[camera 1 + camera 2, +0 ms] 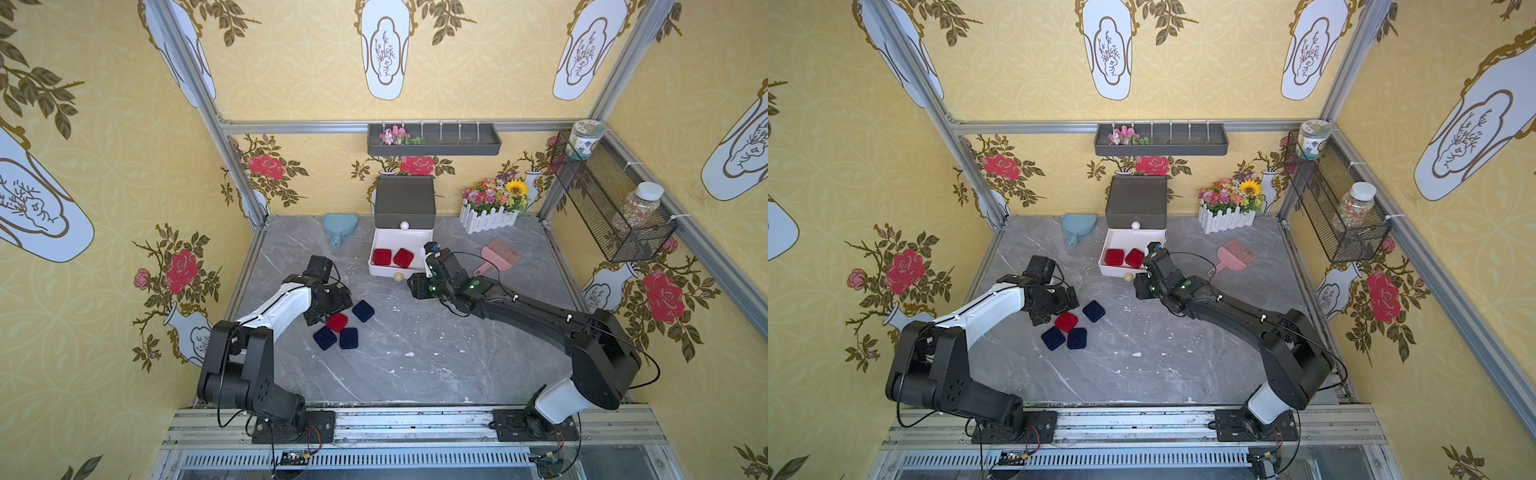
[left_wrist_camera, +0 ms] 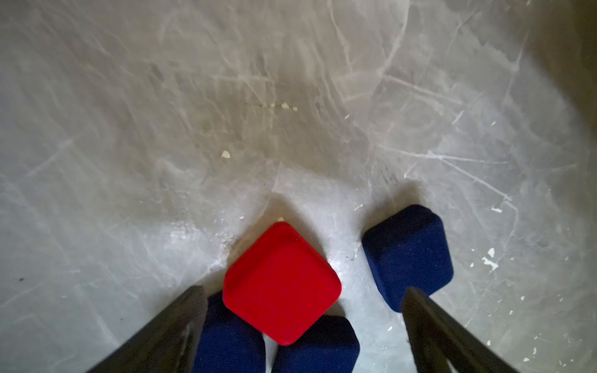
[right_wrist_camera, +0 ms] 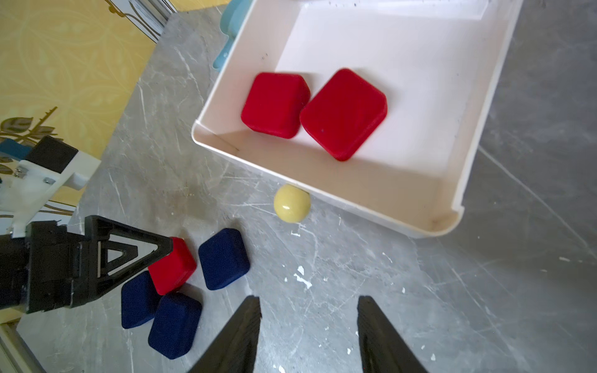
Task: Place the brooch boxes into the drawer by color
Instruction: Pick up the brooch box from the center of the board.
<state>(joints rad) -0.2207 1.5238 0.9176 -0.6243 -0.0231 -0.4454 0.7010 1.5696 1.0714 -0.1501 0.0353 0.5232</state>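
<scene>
The drawer chest [image 1: 405,201] stands at the back with its white drawer [image 1: 375,249] pulled out. Two red brooch boxes [image 3: 274,105] [image 3: 344,113] lie inside it. On the table, a third red box [image 2: 281,284] rests partly over two navy boxes [image 2: 229,339] [image 2: 318,345], with another navy box [image 2: 407,255] beside them. My left gripper [image 2: 303,290] hangs open just above this red box, one finger on each side. My right gripper [image 3: 309,300] is open and empty over bare table, near the drawer's front and its pale yellow knob [image 3: 292,203].
A light blue scoop [image 1: 338,226] lies left of the chest. A pink comb [image 1: 500,257] and a white-fenced flower box [image 1: 494,203] are to its right. A dark grey tray [image 1: 434,141] hangs on the back wall, a wire basket [image 1: 611,199] with jars on the right wall.
</scene>
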